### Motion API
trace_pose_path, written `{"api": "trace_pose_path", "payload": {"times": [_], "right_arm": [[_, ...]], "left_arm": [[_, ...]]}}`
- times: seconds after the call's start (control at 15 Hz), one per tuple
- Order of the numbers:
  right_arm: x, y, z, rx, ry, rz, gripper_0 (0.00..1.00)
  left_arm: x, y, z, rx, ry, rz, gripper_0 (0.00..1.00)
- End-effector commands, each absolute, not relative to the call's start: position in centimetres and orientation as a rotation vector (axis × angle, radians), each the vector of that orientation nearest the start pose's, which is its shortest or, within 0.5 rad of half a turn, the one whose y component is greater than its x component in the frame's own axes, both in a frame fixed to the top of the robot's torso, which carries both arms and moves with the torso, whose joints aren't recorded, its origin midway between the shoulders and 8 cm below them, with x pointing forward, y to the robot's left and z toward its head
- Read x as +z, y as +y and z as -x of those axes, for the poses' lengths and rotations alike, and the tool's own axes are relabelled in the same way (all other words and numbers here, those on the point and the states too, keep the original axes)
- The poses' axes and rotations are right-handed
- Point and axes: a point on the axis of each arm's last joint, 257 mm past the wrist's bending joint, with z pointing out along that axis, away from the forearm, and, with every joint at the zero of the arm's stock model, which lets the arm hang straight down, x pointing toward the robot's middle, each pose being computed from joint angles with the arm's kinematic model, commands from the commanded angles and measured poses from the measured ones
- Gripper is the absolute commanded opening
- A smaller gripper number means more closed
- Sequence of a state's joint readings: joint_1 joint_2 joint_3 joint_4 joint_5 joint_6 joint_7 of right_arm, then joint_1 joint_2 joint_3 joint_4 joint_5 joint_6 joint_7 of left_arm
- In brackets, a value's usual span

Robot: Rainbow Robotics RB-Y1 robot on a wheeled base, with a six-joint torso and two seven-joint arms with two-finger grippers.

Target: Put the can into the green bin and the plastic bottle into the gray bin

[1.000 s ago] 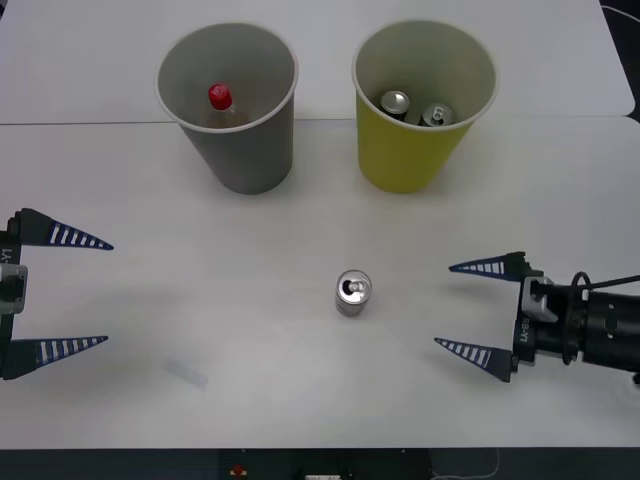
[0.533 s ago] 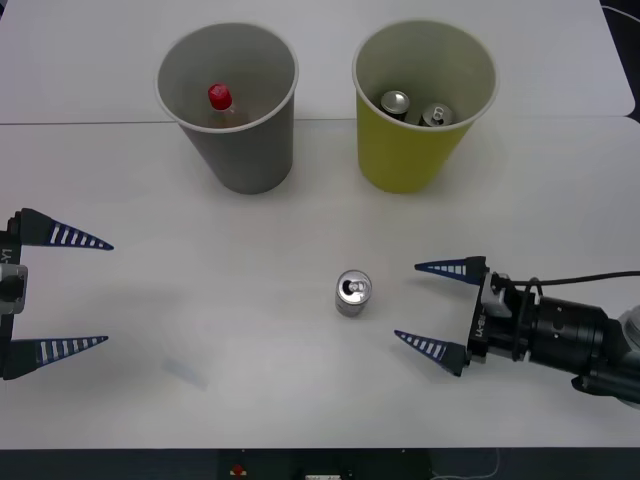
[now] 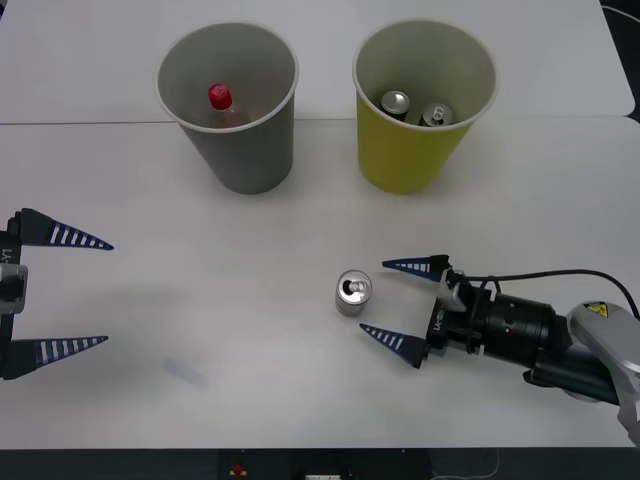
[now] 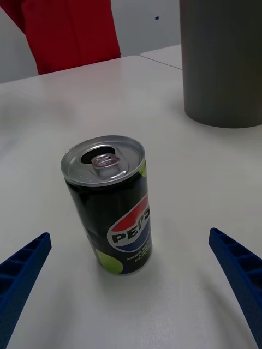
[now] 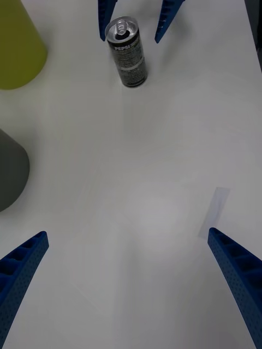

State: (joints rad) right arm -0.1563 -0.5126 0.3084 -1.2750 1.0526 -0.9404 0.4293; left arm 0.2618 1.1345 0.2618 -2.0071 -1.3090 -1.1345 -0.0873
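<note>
Right gripper (image 3: 392, 303), with its two blue ribbed fingers spread wide, sits low over the white table (image 3: 250, 330), just beside the small silver aluminium can (image 3: 353, 292). One fingertip lies a little beyond the can and the other a little before it, and neither touches it. This can stands upright, with its pull-tab top up and a dark label with yellow-green spots. Behind it stand the large gray tapered bin (image 3: 232, 100) and the large yellow-green tapered bin (image 3: 420, 100), side by side and apart. Inside the gray bin is the clear plastic bottle with a red screw cap (image 3: 220, 97). Inside the green bin I see what look like two other can tops (image 3: 415, 107). Left gripper (image 3: 60, 294) rests at the table's left edge, fingers also spread, well apart from the can.
</note>
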Motion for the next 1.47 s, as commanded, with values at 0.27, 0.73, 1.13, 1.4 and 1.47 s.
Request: {"api": "trace_pose_path", "payload": {"times": [0.27, 0.73, 1.13, 1.4, 1.47], "right_arm": [[-29.6, -6.2, -43.2, 0.62, 1.384, 1.14, 1.0], [-29.7, -5.1, -43.2, 0.622, 1.38, 1.153, 0.0], [-29.4, -4.8, -43.5, 0.627, 1.38, 1.151, 0.0], [-28.8, -4.8, -43.4, 0.655, 1.375, 1.158, 0.0], [-28.6, -5.0, -43.2, 0.678, 1.382, 1.156, 0.0]], "left_arm": [[-16.7, 28.6, -34.1, -0.118, 1.444, -1.762, 1.0], [-16.7, 28.6, -34.1, -0.118, 1.444, -1.762, 1.0], [-16.7, 28.6, -34.1, -0.118, 1.444, -1.762, 1.0], [-16.7, 28.6, -34.1, -0.118, 1.444, -1.762, 1.0], [-16.7, 28.6, -34.1, -0.118, 1.444, -1.762, 1.0]]}}
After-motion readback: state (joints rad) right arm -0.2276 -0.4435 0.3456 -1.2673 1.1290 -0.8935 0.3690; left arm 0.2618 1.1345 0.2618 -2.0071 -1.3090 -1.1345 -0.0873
